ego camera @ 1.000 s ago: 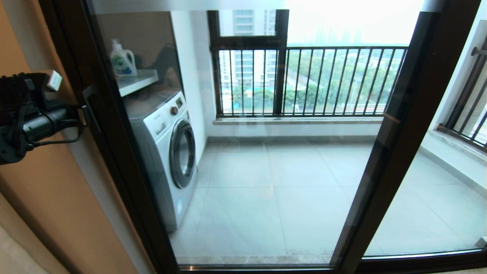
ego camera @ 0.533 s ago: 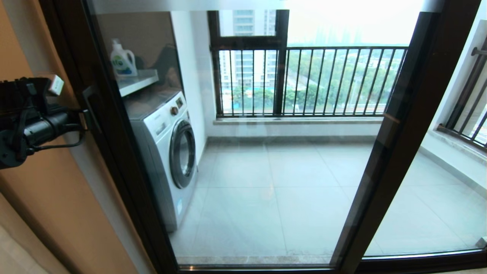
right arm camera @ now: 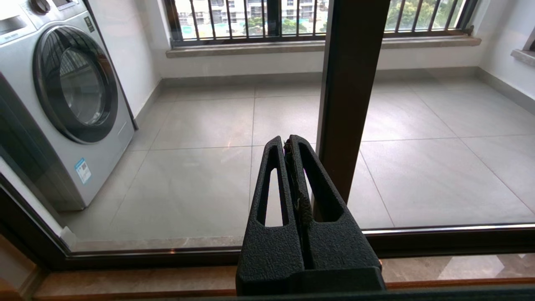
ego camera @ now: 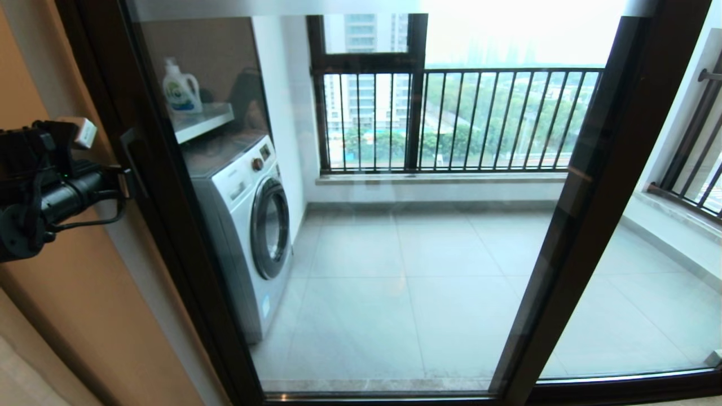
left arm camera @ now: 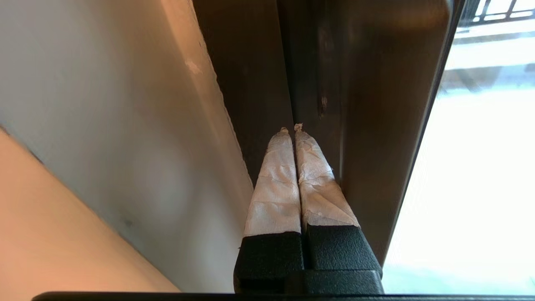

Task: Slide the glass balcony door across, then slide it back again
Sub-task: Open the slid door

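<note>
The glass balcony door (ego camera: 361, 225) stood closed; the left gripper (left arm camera: 291, 127), fingers pressed together, touched its frame at left, sliding apparently not begun.

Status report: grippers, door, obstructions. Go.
Left gripper shut, tips at the glass balcony door left upright. Right gripper shut, held low, clear of the glass. Door spans the opening; nothing seen blocking.

Glass balcony door (ego camera: 395, 254): tall clear pane in slim dark brown frame, stood upright and filled most of the head view, left upright along the frame's left, right upright slanting down right of centre, small dark handle upper left.
</note>
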